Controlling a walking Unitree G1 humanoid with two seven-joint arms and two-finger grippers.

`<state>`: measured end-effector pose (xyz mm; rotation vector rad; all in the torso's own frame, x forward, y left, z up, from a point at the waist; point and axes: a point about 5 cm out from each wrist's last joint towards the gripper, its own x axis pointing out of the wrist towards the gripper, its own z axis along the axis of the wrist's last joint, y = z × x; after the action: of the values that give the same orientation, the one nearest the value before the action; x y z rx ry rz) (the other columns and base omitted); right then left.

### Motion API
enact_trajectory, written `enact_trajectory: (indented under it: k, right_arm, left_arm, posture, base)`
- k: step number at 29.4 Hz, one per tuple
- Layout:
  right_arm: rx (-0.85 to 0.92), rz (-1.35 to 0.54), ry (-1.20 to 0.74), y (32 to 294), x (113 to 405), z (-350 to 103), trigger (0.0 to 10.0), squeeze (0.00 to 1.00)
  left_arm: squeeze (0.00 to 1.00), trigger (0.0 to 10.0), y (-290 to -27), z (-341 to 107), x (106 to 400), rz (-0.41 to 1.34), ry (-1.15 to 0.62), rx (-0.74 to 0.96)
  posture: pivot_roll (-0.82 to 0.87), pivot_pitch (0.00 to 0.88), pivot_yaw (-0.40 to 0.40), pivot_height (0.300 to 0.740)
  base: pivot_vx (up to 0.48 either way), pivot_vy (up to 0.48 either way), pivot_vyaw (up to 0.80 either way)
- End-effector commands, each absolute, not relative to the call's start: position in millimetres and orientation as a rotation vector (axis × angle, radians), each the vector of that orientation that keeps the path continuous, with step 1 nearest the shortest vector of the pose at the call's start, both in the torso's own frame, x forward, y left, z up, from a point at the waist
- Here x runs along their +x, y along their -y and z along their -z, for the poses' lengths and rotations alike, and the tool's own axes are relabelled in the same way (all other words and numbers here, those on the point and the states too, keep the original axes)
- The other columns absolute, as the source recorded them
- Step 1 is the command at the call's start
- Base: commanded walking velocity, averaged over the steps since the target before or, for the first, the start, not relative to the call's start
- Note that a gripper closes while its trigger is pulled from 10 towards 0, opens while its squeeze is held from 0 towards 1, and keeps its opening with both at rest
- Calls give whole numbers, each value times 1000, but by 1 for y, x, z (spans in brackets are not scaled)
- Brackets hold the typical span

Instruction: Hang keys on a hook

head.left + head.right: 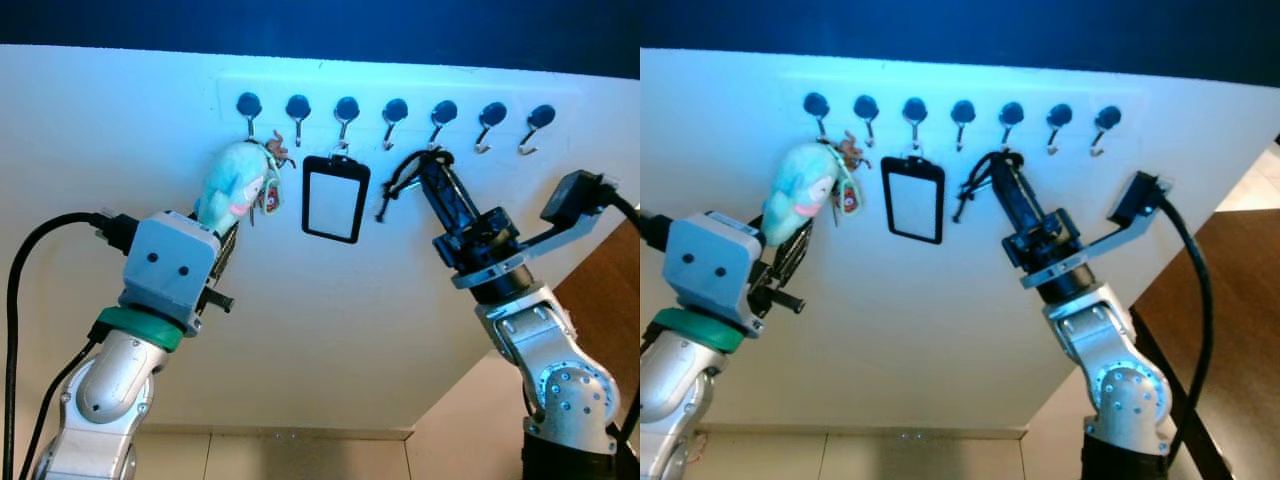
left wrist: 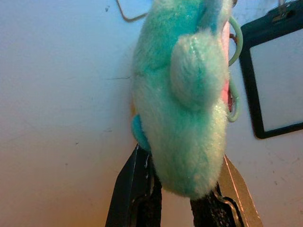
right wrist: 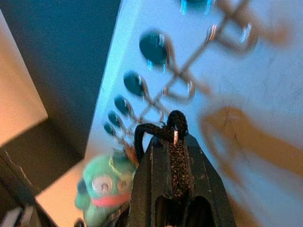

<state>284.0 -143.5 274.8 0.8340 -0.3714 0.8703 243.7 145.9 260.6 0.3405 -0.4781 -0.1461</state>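
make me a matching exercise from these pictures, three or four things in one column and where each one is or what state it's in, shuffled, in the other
1. plush keychain
2. badge holder
3. black cord
4. hook at far right

A. pinched in the right gripper
B. bare
C. held from below by the left gripper
D. hanging flat on the third hook

Pairs: 1-C, 2-D, 3-A, 4-B

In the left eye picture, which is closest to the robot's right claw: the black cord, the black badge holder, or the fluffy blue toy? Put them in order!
1. The black cord: pinched in the right claw.
2. The black badge holder: hanging in the middle, to the claw's left.
3. The fluffy blue toy: farthest, over by the left claw.
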Motion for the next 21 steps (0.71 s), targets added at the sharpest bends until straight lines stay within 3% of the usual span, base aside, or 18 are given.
enact_trajectory:
  k: [1,12,21]
  right_arm:
    - [785,-898,354,139,280,-271,10000,0]
    - [637,-800,262,147,281,-240,10000,0]
    - [329,-702,469,152,287,-281,10000,0]
  left_arm:
    - [0,10000,-145,-259,244,155,469,344]
    - [0,10000,-144,-257,244,158,464,340]
    - [0,10000,-143,-256,245,167,462,338]
  posture:
    - [86,116,67,740]
    - [79,120,70,740]
    - [80,121,73,740]
  base:
    - [0,0,0]
    - [0,0,0]
    - [0,0,0]
